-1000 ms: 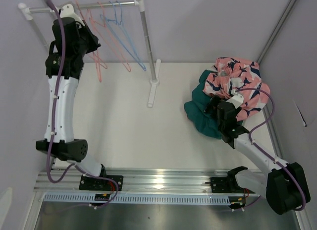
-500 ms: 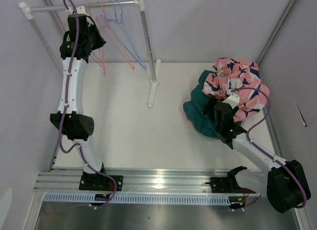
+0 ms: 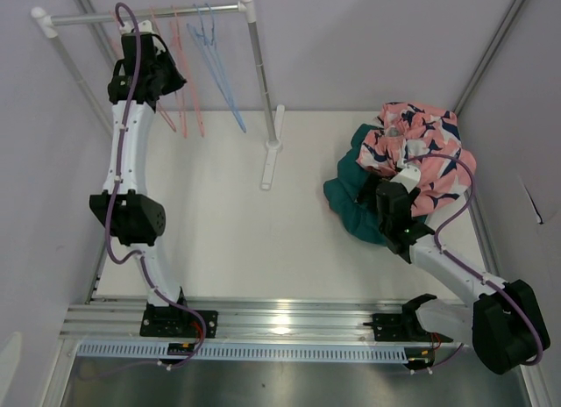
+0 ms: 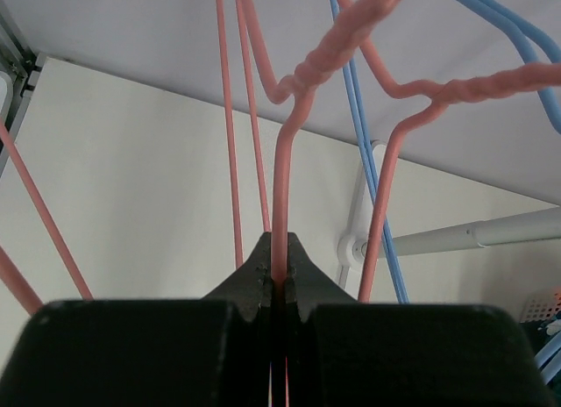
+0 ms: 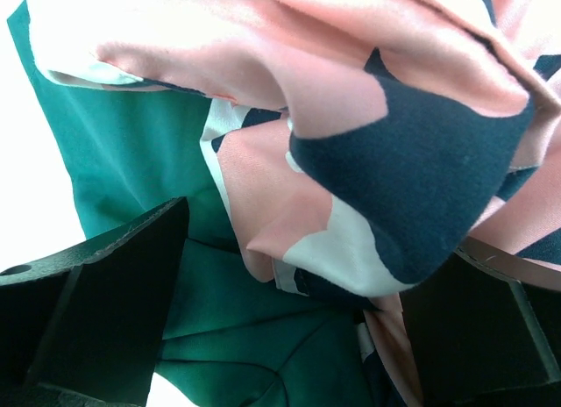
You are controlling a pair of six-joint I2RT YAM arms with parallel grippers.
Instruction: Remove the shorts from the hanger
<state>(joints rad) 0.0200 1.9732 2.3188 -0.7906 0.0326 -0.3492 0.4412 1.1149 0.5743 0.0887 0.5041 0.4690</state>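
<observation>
The pink shorts (image 3: 421,148) with navy-and-white print lie crumpled on the teal shorts (image 3: 351,210) at the right of the table. In the right wrist view the pink shorts (image 5: 351,91) and the teal shorts (image 5: 114,153) fill the frame. My right gripper (image 3: 370,195) is open, and its jaws (image 5: 298,284) stand wide around the cloth. My left gripper (image 3: 165,69) is up at the rack, shut (image 4: 279,249) on the wire of a bare pink hanger (image 4: 280,188). Black, orange and navy shorts are out of view.
A white rack stands at the back left, with its rail (image 3: 96,17), post (image 3: 259,82) and foot (image 3: 272,157). Bare pink hangers (image 3: 188,100) and blue hangers (image 3: 223,82) hang from the rail. A metal frame rail (image 3: 280,319) runs along the near edge.
My left arm has moved down and sideways at the rail, and the hangers have swung. My right gripper has stayed nearly still over the shorts pile.
</observation>
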